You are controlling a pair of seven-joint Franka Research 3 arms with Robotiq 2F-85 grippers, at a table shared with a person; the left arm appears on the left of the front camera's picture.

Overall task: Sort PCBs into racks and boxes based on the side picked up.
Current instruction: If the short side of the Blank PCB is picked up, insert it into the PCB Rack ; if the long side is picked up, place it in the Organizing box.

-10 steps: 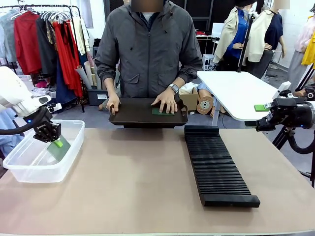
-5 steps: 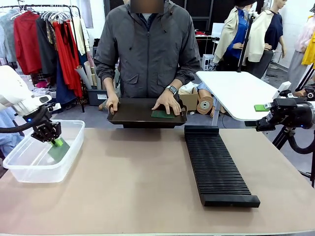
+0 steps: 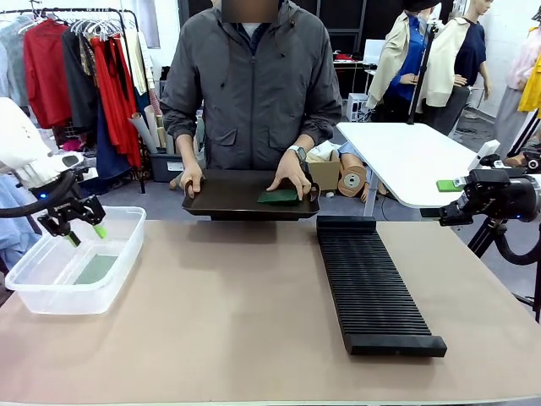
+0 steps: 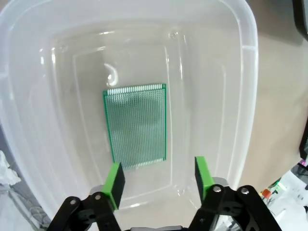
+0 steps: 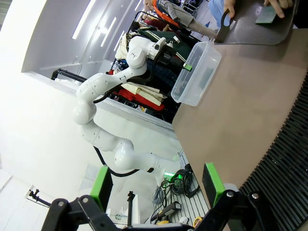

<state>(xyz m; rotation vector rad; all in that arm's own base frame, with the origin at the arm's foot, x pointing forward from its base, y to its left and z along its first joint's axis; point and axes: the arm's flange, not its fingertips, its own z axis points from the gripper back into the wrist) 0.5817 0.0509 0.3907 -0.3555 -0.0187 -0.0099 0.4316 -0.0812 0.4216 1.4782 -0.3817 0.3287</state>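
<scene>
One PCB (image 4: pixel 136 126) lies flat on the floor of the clear box (image 4: pixel 250 72), its pale speckled face up. My left gripper (image 4: pixel 159 175) hangs above it, open, with nothing between the fingers. From the front the left gripper (image 3: pixel 82 230) hovers over the box (image 3: pixel 51 296), and the PCB (image 3: pixel 95 269) rests inside. A second PCB (image 3: pixel 279 196) lies on the black tray (image 3: pixel 228 199) under the person's hand. The long black rack (image 3: pixel 372 283) sits at centre right. My right gripper (image 3: pixel 441 201) is open at the right edge, clear of the table; it (image 5: pixel 157 185) holds nothing.
The person stands at the far side and holds the tray by one end above the table's far edge. A white side table (image 3: pixel 406 156) stands behind the rack. In the right wrist view the rack (image 5: pixel 288 159), the box (image 5: pixel 197 72) and the tray (image 5: pixel 260 29) appear.
My left gripper has opened and let go of the PCB, which now lies flat in the box. The gripper has risen and shifted left. The right arm has not moved.
</scene>
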